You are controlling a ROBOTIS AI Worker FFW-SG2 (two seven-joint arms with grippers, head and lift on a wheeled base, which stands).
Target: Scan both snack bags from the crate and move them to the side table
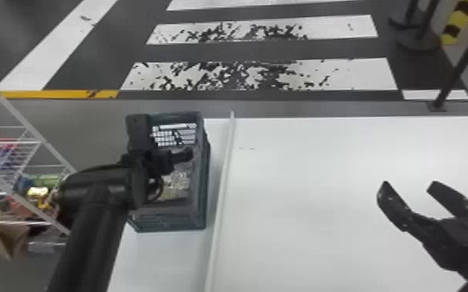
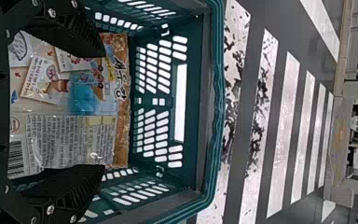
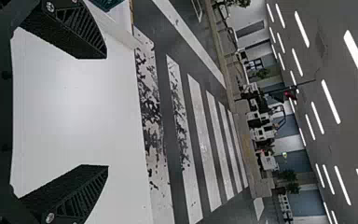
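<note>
My left gripper is over the dark green crate, its arm coming from the bottom left; part of a snack bag shows inside beneath it. In the left wrist view the left gripper stands open, its fingers wide apart on either side of a snack bag in the crate. The bag has a printed panel and a barcode. Whether the fingers touch it, I cannot tell. My right gripper is parked open over the white table; in the right wrist view the right gripper holds nothing.
A raised white strip runs along the table just right of the crate. On the far left stands a wire rack with colourful goods. Beyond the table, a floor with crosswalk stripes and black posts at the right.
</note>
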